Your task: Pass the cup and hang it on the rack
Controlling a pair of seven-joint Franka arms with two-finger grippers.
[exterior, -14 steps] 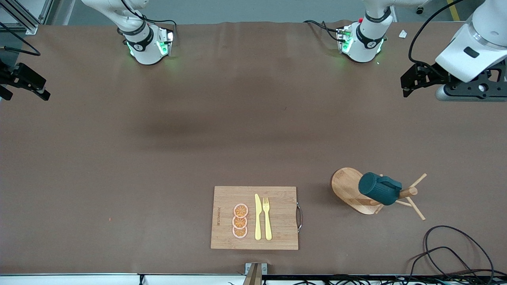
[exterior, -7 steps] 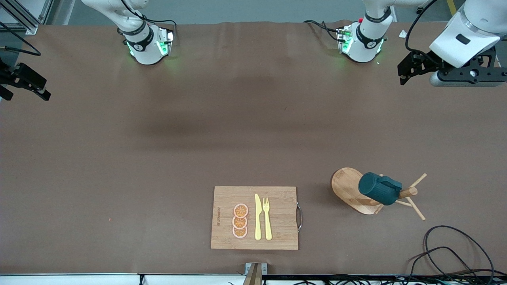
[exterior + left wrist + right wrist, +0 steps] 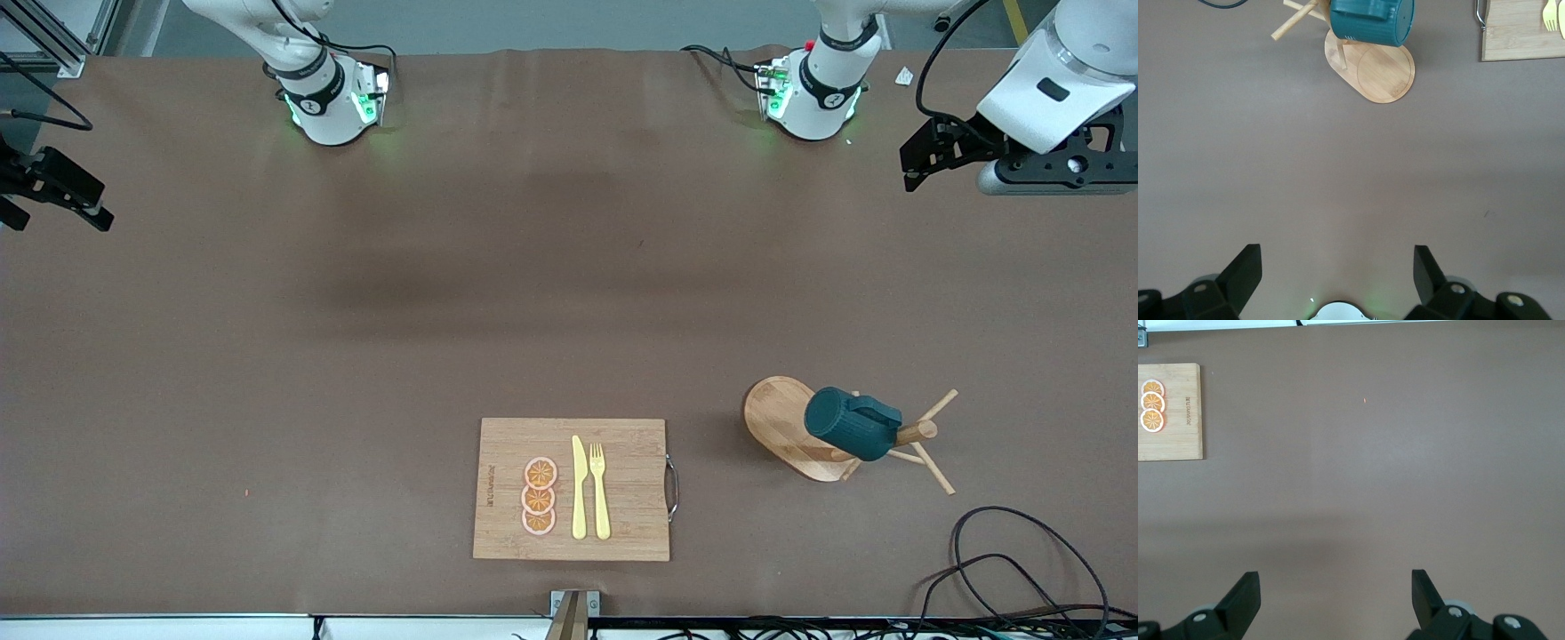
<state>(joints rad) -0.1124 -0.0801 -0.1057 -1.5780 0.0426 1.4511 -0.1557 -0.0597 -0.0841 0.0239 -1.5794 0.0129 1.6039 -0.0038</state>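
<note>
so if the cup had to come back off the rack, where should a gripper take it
Probably across the ribbed body of the cup, coming from above. It hangs tilted on a peg of the rack by its handle, so the handle is taken and the wall is free. The left gripper, open and empty, is the closer one.

White rounded arms with black bands, green-lit bases, black cables and black claws.

Even, diffuse overhead light, no glare. Soft broad shadows on the table. All views sharp; green LED glow at both arm bases.
</note>
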